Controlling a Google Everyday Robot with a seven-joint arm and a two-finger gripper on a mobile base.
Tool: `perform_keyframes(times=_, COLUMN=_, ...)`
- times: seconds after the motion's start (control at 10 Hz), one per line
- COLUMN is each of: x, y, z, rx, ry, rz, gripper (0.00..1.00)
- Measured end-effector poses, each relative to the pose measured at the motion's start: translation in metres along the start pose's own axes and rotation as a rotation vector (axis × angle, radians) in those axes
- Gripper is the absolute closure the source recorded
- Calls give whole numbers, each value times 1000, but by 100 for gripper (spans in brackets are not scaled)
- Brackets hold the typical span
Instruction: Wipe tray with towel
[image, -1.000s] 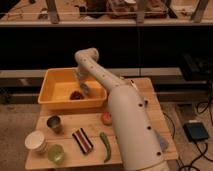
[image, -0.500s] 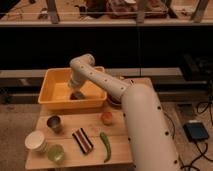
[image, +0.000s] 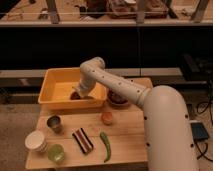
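Note:
The yellow-orange tray (image: 56, 80) stands at the back left of the wooden table. My white arm reaches from the right, over the tray's right rim and down into it. The gripper (image: 77, 94) sits inside the tray, near its middle front and clear of the floor. A small dark shape shows right at the gripper, and I cannot tell what it is. The towel is hidden from this view.
A dark-red bowl (image: 118, 98) sits just right of the tray. In front are an orange round object (image: 106, 118), a metal cup (image: 54, 123), a paper cup (image: 36, 141), a green cup (image: 56, 153), a striped slab (image: 82, 140) and a green pepper (image: 106, 146).
The gripper has moved within the tray, toward the middle front. The arm's elbow has swung with it.

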Motion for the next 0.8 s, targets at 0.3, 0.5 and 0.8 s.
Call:
perform_keyframes(times=0.3, x=9, y=38, z=11, rx=-44, ry=-1, rz=74, gripper=100)
perform_keyframes(times=0.5, x=37, y=68, z=24, rx=-81, ry=-1, rz=98, gripper=100)
perform_keyframes(times=0.8, x=85, y=83, z=40, rx=-116, ry=5, rz=100, gripper=100)
